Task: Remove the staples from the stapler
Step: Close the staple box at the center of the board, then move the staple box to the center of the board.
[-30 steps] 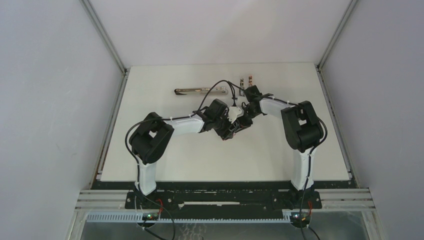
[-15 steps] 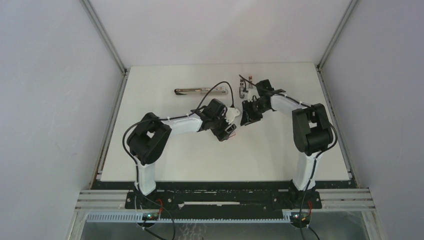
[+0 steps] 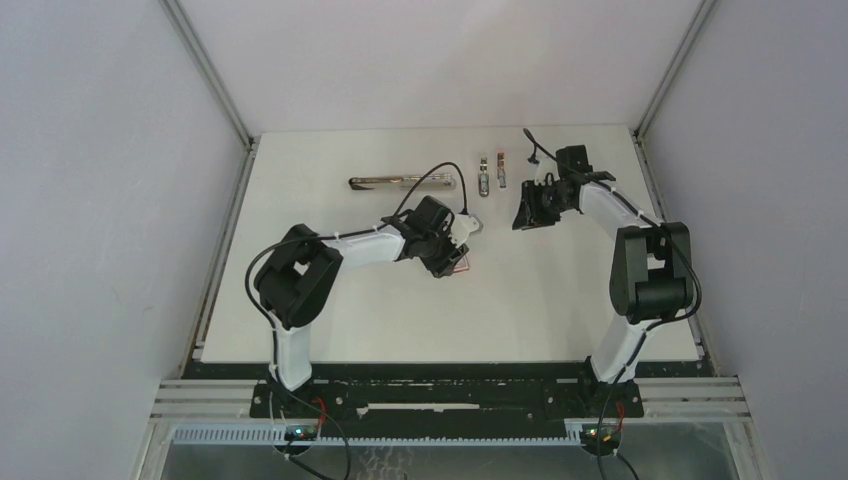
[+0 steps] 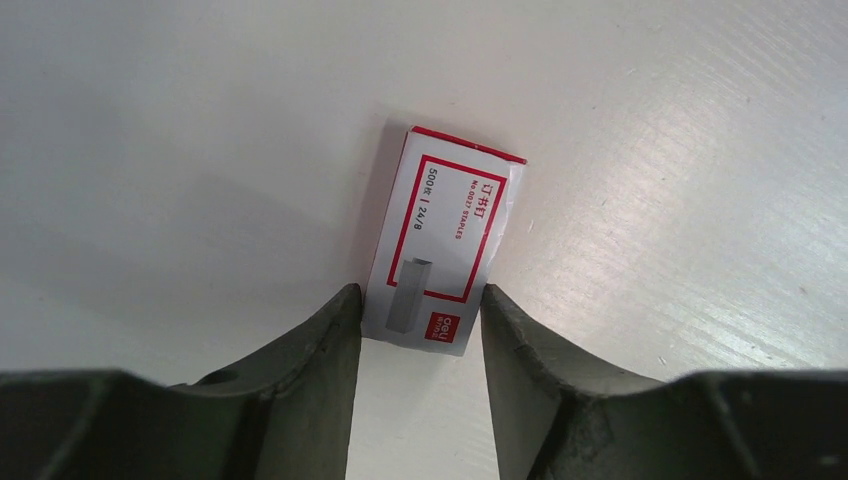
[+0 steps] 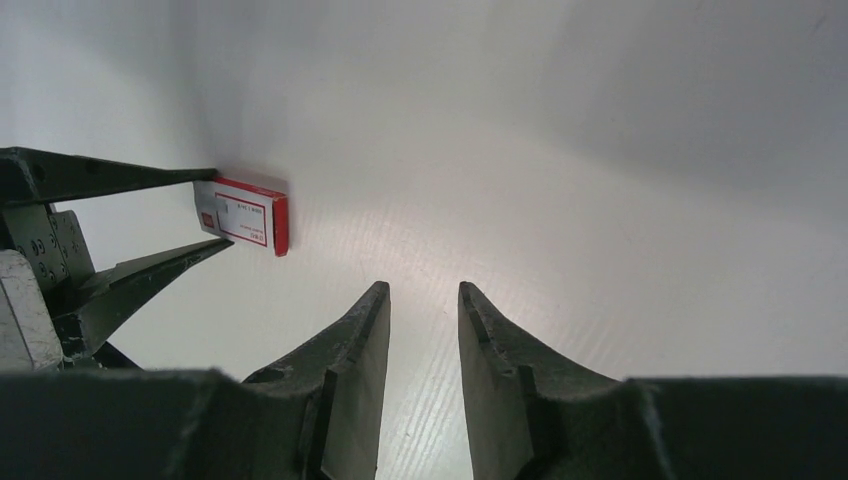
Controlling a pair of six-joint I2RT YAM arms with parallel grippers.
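Note:
The stapler [image 3: 400, 182] is a long chrome bar lying at the back of the table. Two small metallic objects lie just to its right. My left gripper [image 4: 415, 300] is at mid-table, shut on the near end of a small red-and-white staple box [image 4: 445, 235], one fingertip against each long side. In the right wrist view the same box [image 5: 245, 220] sits between the left gripper's fingers [image 5: 130, 175]. My right gripper [image 5: 424, 290] hovers further right [image 3: 522, 215], open with a narrow gap and nothing between its fingers.
White walls and metal rails [image 3: 240, 150] close in the table on the left, back and right. The left arm's black cable [image 3: 430, 175] arches over the stapler's right end.
The right arm has swung away to the right and back from the left gripper. The left gripper widened, then closed onto the box and shifted slightly left.

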